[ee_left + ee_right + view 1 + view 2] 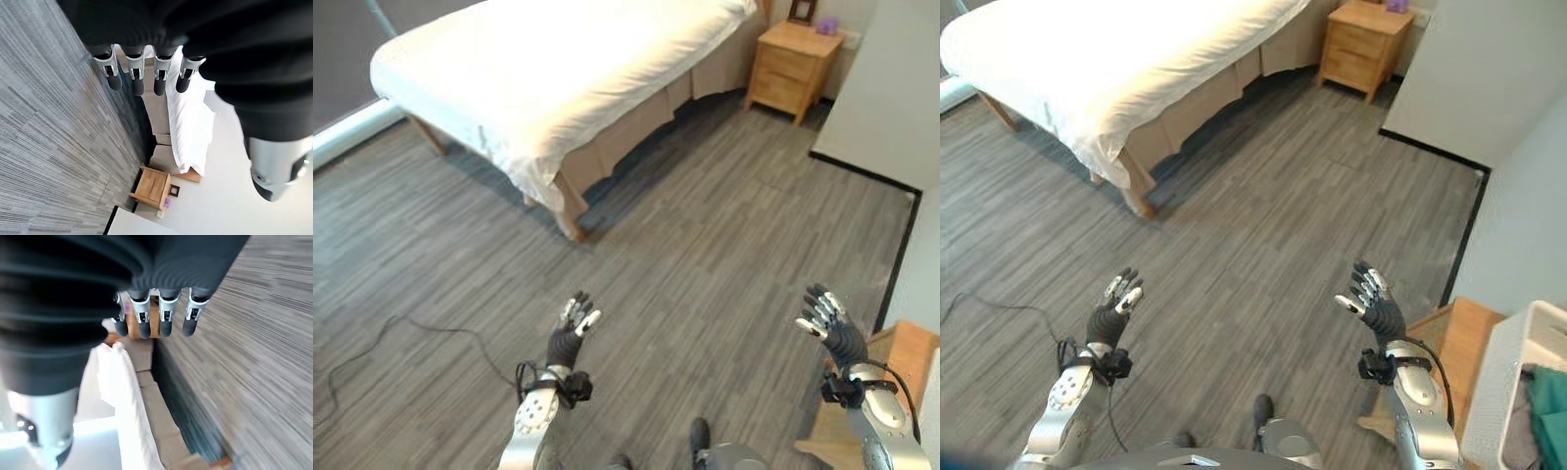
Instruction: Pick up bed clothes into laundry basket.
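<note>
A bed (558, 69) with a white sheet stands at the far left, its sheet hanging over the near corner (1107, 147). A white laundry basket (1513, 392) with teal and grey cloth inside sits at the right edge, beside my right arm. My left hand (572, 331) floats open above the grey floor, well short of the bed. My right hand (827, 321) is also open and empty over the floor at the right. In the wrist views the left hand's fingers (137, 73) and the right hand's fingers (161, 316) are straight and hold nothing.
A wooden nightstand (795, 64) stands past the bed's far end with a small purple thing on top. A white wall with a dark skirting (862, 171) runs along the right. A light wooden stand (1449, 343) sits beside the basket. Grey plank floor (705, 255) lies between me and the bed.
</note>
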Controlling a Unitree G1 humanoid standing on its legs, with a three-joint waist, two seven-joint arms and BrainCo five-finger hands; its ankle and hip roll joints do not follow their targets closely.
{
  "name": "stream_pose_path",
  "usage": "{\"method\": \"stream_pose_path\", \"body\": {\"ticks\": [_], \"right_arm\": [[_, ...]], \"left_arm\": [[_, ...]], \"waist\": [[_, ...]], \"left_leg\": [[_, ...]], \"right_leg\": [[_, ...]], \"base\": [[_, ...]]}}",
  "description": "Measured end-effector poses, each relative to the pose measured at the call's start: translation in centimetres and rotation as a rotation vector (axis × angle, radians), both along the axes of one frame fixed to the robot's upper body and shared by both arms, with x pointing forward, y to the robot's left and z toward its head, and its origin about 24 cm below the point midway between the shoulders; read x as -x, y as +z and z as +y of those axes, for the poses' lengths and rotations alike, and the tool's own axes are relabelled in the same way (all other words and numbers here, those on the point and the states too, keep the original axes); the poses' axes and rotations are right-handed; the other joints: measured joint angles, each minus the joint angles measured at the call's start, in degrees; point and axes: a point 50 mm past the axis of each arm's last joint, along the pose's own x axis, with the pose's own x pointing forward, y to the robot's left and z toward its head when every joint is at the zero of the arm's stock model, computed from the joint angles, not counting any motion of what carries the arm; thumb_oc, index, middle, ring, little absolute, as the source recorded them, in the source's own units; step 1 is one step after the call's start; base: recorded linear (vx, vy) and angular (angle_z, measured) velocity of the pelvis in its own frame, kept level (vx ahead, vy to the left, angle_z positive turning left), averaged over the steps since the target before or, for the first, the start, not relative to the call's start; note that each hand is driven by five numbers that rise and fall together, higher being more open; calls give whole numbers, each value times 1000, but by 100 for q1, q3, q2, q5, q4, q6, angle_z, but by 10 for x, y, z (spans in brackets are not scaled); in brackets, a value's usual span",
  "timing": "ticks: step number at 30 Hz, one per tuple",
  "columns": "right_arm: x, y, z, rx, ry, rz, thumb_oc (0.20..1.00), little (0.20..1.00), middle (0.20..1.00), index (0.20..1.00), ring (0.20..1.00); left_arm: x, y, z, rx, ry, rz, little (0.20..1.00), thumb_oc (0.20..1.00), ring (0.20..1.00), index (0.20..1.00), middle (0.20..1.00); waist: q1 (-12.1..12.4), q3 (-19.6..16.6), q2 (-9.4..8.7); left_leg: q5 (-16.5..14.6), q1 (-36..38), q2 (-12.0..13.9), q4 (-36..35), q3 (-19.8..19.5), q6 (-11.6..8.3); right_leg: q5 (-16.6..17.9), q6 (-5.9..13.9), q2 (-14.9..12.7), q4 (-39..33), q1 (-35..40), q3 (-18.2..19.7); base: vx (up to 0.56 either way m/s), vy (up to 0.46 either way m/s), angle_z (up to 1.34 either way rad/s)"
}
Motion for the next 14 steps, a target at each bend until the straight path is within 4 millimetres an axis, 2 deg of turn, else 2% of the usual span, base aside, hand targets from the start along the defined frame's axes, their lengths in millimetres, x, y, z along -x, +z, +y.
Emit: {"method": "stream_pose_path", "body": {"ticks": [2,4,6,9,14], "right_arm": [[8,-4,2,-6,-10,21,1000,1000,1000,1000,1000],[7,-4,4,-4,-3,20,1000,1000,1000,1000,1000],[6,-4,7,0,12,19,1000,1000,1000,1000,1000],[4,-3,9,10,17,15,1000,1000,1000,1000,1000],[-4,3,11,12,14,-17,1000,1000,1000,1000,1000]], "left_arm": [[-3,8,-1,-1,3,-35,1000,1000,1000,1000,1000],[-4,8,1,-5,17,-36,1000,1000,1000,1000,1000],[-2,7,2,-6,26,-28,1000,1000,1000,1000,1000],[3,3,5,-12,41,-8,1000,1000,1000,1000,1000],[3,4,10,-15,68,-10,1000,1000,1000,1000,1000]], "waist": [[6,-38,-51],[19,-75,-137],[33,-106,-201],[172,-161,-275],[202,-184,-246]], "left_leg": [[13,-74,-127,-12,21,64],[48,-142,-252,-27,25,125],[106,-131,-293,-20,43,222],[124,-120,-326,-4,46,243],[133,-20,-318,-15,10,250]], "right_leg": [[-127,158,-172,251,-215,16],[-106,196,-295,338,-345,31],[-89,221,-331,369,-361,71],[-64,259,-364,376,-353,67],[-32,243,-328,286,-205,45]], "base": [[4,50,4],[-5,42,-2],[-1,44,1],[9,27,3],[13,23,2]]}}
